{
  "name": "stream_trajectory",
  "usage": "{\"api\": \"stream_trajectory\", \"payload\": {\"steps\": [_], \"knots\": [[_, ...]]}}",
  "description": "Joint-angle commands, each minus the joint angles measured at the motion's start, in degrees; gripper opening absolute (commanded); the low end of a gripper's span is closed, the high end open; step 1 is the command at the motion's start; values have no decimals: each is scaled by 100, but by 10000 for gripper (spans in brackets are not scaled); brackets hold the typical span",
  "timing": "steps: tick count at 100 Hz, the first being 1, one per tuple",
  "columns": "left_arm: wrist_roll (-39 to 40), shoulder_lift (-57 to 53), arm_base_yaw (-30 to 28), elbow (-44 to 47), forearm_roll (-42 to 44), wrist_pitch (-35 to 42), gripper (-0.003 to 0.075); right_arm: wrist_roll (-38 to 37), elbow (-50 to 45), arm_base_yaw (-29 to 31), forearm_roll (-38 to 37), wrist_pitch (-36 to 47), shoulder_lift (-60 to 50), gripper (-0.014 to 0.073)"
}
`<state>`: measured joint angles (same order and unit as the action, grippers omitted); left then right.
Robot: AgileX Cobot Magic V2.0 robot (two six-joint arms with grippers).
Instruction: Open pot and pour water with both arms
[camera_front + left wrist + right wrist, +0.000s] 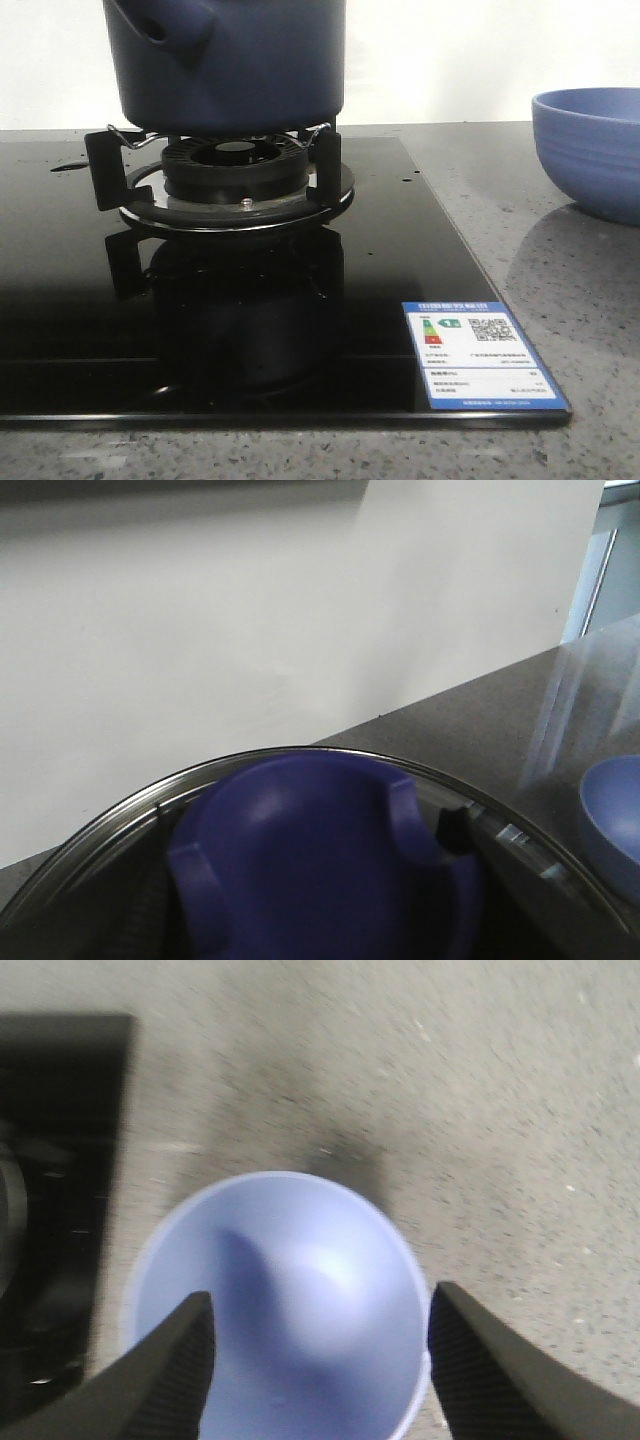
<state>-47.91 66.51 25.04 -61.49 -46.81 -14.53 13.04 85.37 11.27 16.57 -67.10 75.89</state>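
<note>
Grey speckled counter against white wall, black glass hob set in it. Pot sits on burner grate toward hob's back edge, glass lid with blue knob on. Light blue bowl on counter off hob's right edge. Right gripper hangs over bowl, fingers spread wide, grasping nothing. Left gripper at lid, fingers on either side of knob.

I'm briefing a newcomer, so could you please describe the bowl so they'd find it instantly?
Start at the black glass cooktop with its burner. On the grey speckled counter to its right sits the bowl: light periwinkle blue, open and rounded, unlike the dark navy pot on the burner.
</note>
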Motion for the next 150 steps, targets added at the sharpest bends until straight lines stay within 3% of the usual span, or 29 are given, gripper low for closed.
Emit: {"api": "stream_trajectory", "payload": {"steps": [1, 35, 58, 122, 129, 142, 150], "knots": [[-239, 35, 230, -237, -197, 661, 368, 87, 188, 37, 335, 154, -434, 419], [-319, 862, 676, -364, -160, 1558, 368, 87, 188, 37, 405, 95, -1002, 419], [-319, 1360, 687, -826, -138, 1530, 368, 89, 188, 37, 435, 21, -1031, 419], [-319, 1566, 666, -836, -212, 1208, 371, 135, 188, 37, 435, 31, -1031, 419], [-319, 1566, 666, -836, -245, 1208, 398, 135, 188, 37, 435, 31, -1031, 419], [-319, 1566, 666, -836, -272, 1187, 519, 135, 188, 37, 435, 20, -1031, 419], [-319, 1566, 666, -836, -272, 1167, 545, 135, 188, 37, 435, 20, -1031, 419]]}}
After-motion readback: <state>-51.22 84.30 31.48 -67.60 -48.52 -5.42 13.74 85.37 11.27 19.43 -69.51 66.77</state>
